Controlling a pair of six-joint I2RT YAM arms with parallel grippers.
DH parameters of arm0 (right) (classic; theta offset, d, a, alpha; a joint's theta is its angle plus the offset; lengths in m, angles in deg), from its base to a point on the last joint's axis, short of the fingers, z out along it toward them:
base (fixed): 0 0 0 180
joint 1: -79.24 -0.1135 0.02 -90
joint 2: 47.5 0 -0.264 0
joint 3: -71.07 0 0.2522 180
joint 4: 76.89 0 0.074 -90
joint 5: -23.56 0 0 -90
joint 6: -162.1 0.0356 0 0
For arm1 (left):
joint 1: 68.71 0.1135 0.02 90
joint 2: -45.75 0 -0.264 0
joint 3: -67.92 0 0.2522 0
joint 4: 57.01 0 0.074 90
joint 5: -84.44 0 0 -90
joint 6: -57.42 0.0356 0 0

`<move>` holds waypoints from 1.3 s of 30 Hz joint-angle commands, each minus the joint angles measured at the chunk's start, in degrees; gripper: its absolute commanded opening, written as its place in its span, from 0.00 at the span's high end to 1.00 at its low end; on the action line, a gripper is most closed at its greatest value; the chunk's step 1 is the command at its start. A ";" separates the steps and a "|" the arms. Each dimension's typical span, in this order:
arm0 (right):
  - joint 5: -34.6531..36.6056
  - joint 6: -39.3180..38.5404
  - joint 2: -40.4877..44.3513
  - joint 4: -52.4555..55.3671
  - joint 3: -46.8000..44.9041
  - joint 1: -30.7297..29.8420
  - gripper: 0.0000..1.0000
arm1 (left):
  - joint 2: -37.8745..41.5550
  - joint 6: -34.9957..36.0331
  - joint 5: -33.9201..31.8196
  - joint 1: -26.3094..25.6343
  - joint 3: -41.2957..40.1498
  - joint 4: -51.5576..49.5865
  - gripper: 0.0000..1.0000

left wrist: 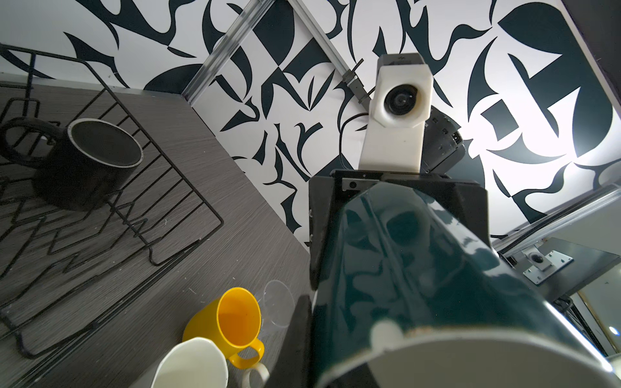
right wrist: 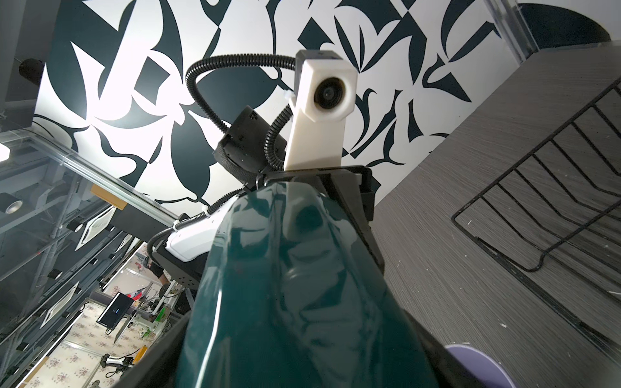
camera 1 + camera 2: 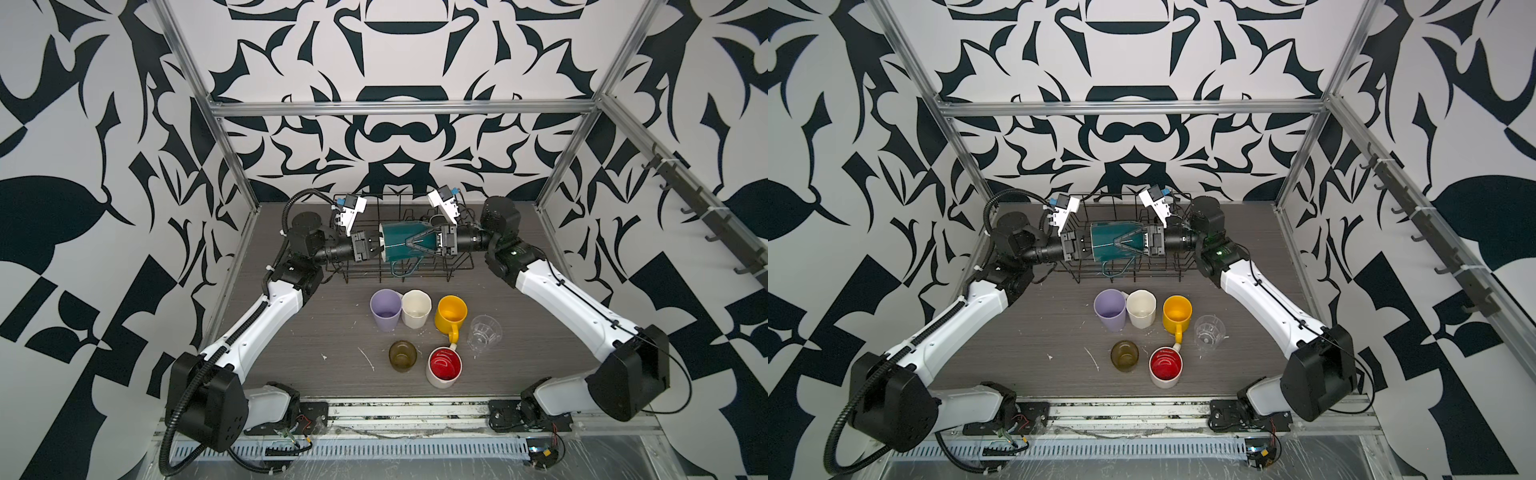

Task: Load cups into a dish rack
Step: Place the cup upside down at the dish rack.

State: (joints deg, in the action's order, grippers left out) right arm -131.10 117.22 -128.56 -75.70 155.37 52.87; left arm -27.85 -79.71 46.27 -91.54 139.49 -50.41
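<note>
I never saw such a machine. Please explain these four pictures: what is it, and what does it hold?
Two robot arms stand at a table, each ending in a two-fingered gripper. Two pictures look down from above; two come from cameras on the wrists. The left gripper is shut on the rim of a dark-green mug, sideways over the wire dish rack. The right gripper has its jaws wide around the mug's body; whether they press it I cannot tell. A black mug is in the rack. On the table: lilac tumbler, white faceted mug, yellow mug, clear glass, olive-brown glass, red-inside white mug.
</note>
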 commanded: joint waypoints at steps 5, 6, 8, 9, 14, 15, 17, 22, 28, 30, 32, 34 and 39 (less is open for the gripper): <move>9.48 -2.09 0.42 2.06 2.01 -0.15 1.00 | 1.01 -0.25 -1.01 -0.50 1.32 2.52 0.86; 9.62 -1.86 0.45 1.66 2.13 -0.13 1.00 | 1.03 -0.09 -1.17 -0.51 1.32 2.33 0.83; 10.08 -1.52 0.56 1.14 2.38 -0.17 1.00 | 1.01 0.03 -1.44 -0.51 1.32 2.06 0.77; 10.39 -1.40 0.66 1.00 2.47 -0.11 1.00 | 1.01 0.03 -1.56 -0.44 1.38 1.97 0.73; 11.07 -0.50 0.97 -0.55 2.67 -0.11 1.00 | 1.08 0.36 -2.08 -0.45 1.44 1.38 0.60; 11.23 -0.49 0.95 -0.54 2.67 -0.09 1.00 | 1.08 0.55 -2.17 -0.44 1.44 1.06 0.58; 11.40 -0.69 1.09 -0.44 2.68 -0.08 1.00 | 1.01 1.11 -2.49 -0.43 1.54 0.19 0.51; 12.54 -2.67 2.00 2.59 3.36 0.00 1.00 | 1.27 3.07 -3.76 -0.45 1.80 -2.72 0.31; 13.68 -4.77 2.91 6.26 4.46 0.09 1.00 | 2.54 6.18 -7.14 -0.39 2.05 -6.60 0.08; 14.36 -6.06 3.33 8.19 4.99 0.18 1.00 | 2.85 7.04 -8.11 -0.36 2.14 -7.90 0.00; 14.74 -6.96 3.78 9.73 5.37 0.42 1.00 | 3.11 8.01 -9.30 -0.35 2.39 -9.64 0.01; 15.06 -8.06 4.38 11.25 5.82 0.77 1.00 | 3.50 8.65 -10.61 -0.13 2.33 -10.96 0.01; 15.54 -10.79 6.61 16.31 6.80 2.73 1.00 | 4.56 9.25 -14.53 0.65 1.80 -13.34 0.01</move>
State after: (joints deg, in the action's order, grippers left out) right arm -117.14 109.77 -125.50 -58.61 158.06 54.18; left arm -25.31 -72.09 33.97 -91.17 139.64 -62.47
